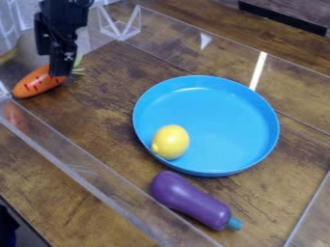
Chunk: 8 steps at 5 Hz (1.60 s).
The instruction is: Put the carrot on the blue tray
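The orange carrot (35, 85) lies on the wooden table at the far left, with its green top pointing right. My black gripper (60, 66) points down over that leafy end, and its fingers stand apart and open, holding nothing. The fingers hide part of the carrot's top. The round blue tray (230, 114) sits in the middle of the table, well to the right of the carrot and the gripper.
A yellow lemon (171, 141) lies inside the tray near its left rim. A purple eggplant (191, 201) lies in front of the tray. Clear plastic walls (77, 169) border the work area, and a clear stand (119, 21) is behind the gripper.
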Each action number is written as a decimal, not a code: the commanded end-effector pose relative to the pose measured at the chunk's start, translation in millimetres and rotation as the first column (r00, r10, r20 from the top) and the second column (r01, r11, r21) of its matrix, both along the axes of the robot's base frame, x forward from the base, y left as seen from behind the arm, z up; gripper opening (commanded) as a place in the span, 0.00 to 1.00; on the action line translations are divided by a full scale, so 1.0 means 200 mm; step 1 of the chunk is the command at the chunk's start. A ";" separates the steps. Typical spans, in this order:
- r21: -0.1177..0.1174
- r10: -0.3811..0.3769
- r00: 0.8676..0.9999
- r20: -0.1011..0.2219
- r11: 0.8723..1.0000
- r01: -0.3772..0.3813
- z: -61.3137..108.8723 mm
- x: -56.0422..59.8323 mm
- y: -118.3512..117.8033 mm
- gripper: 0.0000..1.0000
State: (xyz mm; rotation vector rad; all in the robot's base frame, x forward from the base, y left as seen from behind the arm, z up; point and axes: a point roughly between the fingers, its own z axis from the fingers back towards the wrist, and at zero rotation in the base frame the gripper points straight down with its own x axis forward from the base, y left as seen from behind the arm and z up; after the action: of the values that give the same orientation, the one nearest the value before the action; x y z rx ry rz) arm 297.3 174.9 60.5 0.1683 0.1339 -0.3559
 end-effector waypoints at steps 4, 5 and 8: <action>0.013 -0.009 0.997 0.075 1.000 0.008 0.00 0.07 0.10 1.00; 0.011 -0.017 0.997 0.080 1.000 0.016 -0.04 0.08 0.09 1.00; 0.012 -0.038 0.994 0.098 0.999 0.037 0.04 0.12 0.03 0.00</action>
State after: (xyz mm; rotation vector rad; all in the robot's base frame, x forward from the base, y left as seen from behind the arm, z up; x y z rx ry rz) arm 305.2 179.5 36.0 0.1351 0.1230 -0.3769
